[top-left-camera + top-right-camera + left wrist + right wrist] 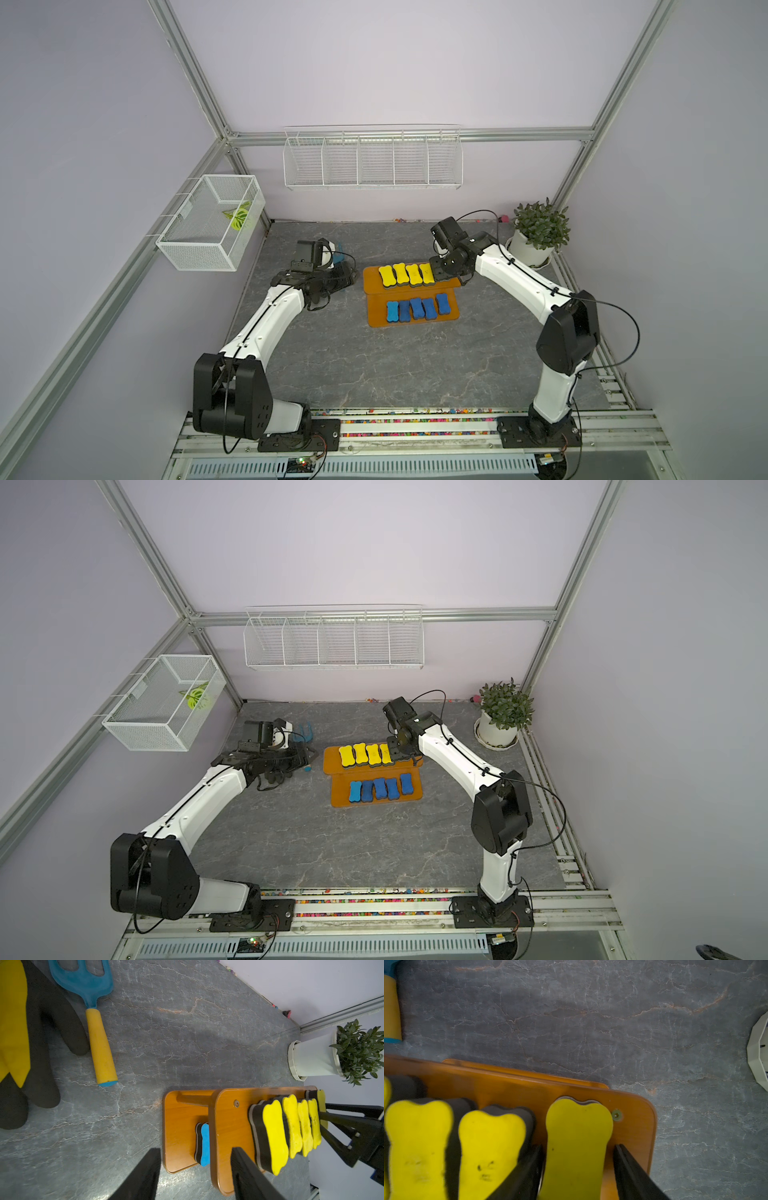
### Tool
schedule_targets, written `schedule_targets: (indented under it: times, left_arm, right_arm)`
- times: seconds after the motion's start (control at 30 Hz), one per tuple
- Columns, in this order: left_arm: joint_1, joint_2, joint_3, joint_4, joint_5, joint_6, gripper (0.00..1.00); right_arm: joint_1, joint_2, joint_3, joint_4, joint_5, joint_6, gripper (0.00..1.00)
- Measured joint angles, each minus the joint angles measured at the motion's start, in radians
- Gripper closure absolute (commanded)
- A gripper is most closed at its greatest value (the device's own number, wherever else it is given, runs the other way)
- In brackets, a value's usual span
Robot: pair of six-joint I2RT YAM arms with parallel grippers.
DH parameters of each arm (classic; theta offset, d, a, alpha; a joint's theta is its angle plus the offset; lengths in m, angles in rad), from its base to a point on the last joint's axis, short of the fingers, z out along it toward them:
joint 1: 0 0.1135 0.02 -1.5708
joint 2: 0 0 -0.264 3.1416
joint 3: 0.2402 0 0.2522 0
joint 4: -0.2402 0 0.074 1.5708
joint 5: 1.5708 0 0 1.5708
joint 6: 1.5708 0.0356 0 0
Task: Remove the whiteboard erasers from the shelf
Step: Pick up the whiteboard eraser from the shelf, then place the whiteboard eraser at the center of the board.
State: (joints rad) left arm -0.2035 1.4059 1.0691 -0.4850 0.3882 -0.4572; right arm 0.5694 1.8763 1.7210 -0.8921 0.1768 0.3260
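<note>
Right jaws straddling end yellow eraser (579, 1142) across its narrow sides at shelf (639, 1126) edge; can't tell if gripping. Left jaws hanging open, empty.

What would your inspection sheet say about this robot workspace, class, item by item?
Surface: grey marbled tabletop.
Job's things: five yellow erasers on the shelf upper board, five blue erasers on the lower.
Clutter: garden fork and glove, lying together, apart from the shelf.
Grippers: left gripper open, holding nothing; right gripper straddles the end yellow eraser, grip unclear.
Cables: black cables loop along both arms.
Surroundings: wire rack on back wall, mesh basket on side wall, potted plant in corner.
</note>
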Motion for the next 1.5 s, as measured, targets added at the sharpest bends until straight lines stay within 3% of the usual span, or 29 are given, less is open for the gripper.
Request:
schedule_targets:
  times: [0.2,0.4,0.53,0.8,0.9,1.13,1.5]
  left_arm:
    - [-0.001,-0.002,0.000,-0.003,-0.022,0.003,0.43]
    - [-0.028,-0.011,0.001,-0.019,-0.086,0.003,0.44]
    - [-0.053,-0.046,0.001,-0.023,-0.122,0.003,0.45]
    - [-0.060,-0.100,0.001,-0.022,-0.121,0.003,0.45]
    - [-0.060,-0.104,0.001,-0.022,-0.108,0.003,0.45]
    - [-0.060,-0.104,0.001,-0.022,-0.080,0.006,0.45]
    - [-0.060,-0.106,0.001,-0.022,-0.074,0.008,0.45]
  right_arm:
    - [0.000,0.003,0.001,-0.002,0.004,-0.003,0.57]
    - [0.002,-0.021,-0.023,0.001,0.031,0.019,0.60]
    - [0.026,-0.140,-0.124,-0.007,0.089,0.063,0.59]
    - [0.249,-0.525,-0.499,-0.040,0.202,0.290,0.59]
    - [0.354,-0.601,-0.626,-0.065,0.232,0.409,0.59]
    - [0.561,-0.552,-0.806,-0.059,0.240,0.664,0.56]
    - [0.635,-0.475,-0.944,0.066,0.179,0.808,0.53]
